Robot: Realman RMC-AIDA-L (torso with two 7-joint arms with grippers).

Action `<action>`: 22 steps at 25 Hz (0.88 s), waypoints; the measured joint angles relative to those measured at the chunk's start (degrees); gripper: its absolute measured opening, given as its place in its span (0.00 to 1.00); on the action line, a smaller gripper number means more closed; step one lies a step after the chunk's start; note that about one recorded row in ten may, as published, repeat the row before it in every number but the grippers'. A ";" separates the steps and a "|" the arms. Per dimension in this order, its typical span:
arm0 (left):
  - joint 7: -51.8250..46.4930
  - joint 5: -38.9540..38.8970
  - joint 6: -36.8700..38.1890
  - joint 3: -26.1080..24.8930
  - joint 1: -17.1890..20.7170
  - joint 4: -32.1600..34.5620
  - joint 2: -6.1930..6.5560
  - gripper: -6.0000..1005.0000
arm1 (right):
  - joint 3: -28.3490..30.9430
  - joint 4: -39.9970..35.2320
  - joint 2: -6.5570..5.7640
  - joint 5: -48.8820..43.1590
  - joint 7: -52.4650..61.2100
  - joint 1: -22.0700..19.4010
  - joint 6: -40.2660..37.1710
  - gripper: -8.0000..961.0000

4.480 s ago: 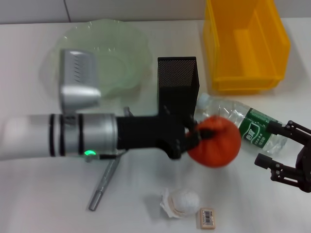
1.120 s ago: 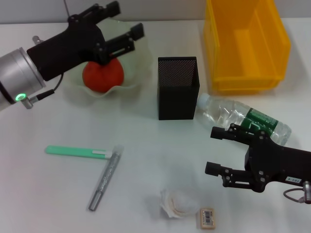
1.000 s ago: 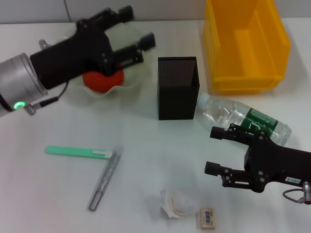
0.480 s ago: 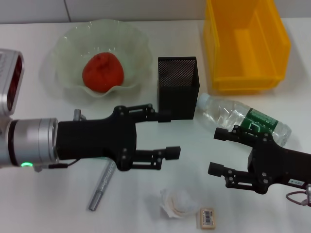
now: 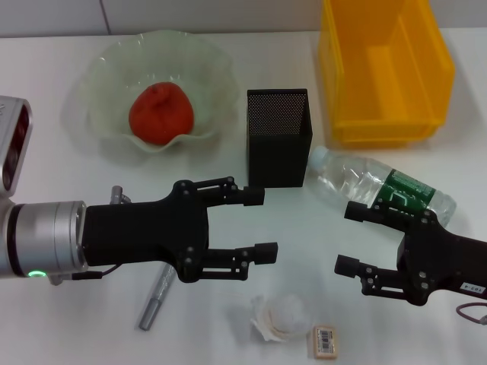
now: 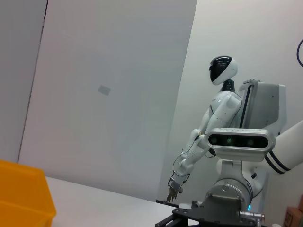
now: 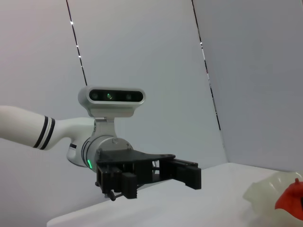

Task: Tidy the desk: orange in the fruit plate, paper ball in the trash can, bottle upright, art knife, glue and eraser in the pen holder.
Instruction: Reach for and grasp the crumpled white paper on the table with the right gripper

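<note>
My left gripper hangs wide open and empty above the desk, just in front of the pen holder. The paper ball lies just beyond my fingertips, beside the eraser. It looks light and soft, so I'd pinch it gently across its middle. My right gripper also gapes empty, beside the toppled bottle.

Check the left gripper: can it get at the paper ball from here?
Probably yes. The left gripper hangs open just beside and behind the paper ball, with nothing between them; the eraser lies on the ball's far side.
</note>
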 joint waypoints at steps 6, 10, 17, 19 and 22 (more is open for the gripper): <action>1.82 0.01 -0.02 -0.04 -0.35 -1.67 0.01 0.78 | 0.05 -0.23 0.00 0.01 0.67 -0.42 -0.55 0.83; 2.04 0.01 -0.28 -0.05 -0.13 -1.81 0.01 0.78 | 1.26 -7.20 -0.14 0.22 9.11 -1.37 -2.06 0.84; 2.09 0.00 -1.50 -0.06 0.06 -1.81 0.10 0.77 | 1.27 -26.39 -0.29 -0.02 31.85 -1.19 -8.72 0.84; 2.09 0.01 -2.30 -0.06 0.13 -1.87 0.10 0.77 | 0.76 -37.46 -1.56 -2.12 49.29 1.37 -12.01 0.84; 2.17 0.02 -2.94 -0.06 0.16 -2.07 0.10 0.77 | 0.73 -38.98 -2.06 -3.19 52.38 2.65 -13.27 0.84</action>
